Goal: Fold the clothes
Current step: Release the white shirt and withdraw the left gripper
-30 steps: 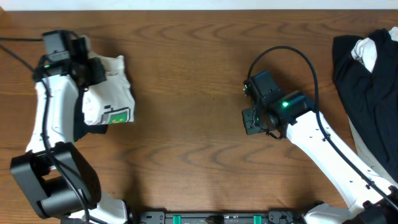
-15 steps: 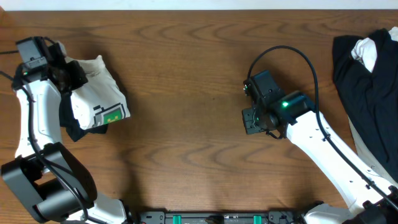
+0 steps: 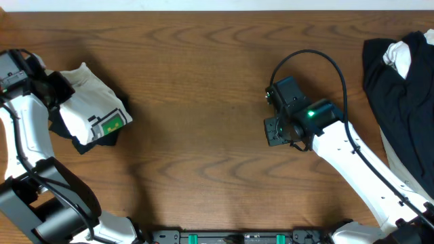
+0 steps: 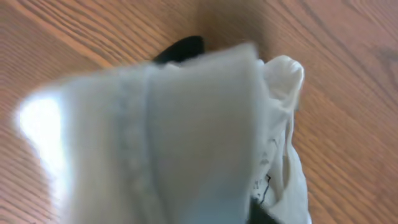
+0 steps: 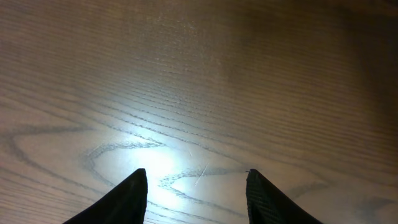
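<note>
White T-shirt (image 3: 91, 108), folded into a bundle, is sitting at the far left of the table (image 3: 203, 81) overhead, the left gripper (image 3: 54, 87) opening to let go of its edge. Left wrist is showing blurred fabric, fingers hidden. Right wrist is showing the right gripper (image 5: 196, 177) gaping empty over wood; the bundle is probably being set aside, with the release under way.

Right tool (image 5: 196, 200) over bare wooden desk (image 5: 205, 56): two dark fingertips (image 5: 127, 199) held apart, bright glare on the grain between them.
</note>
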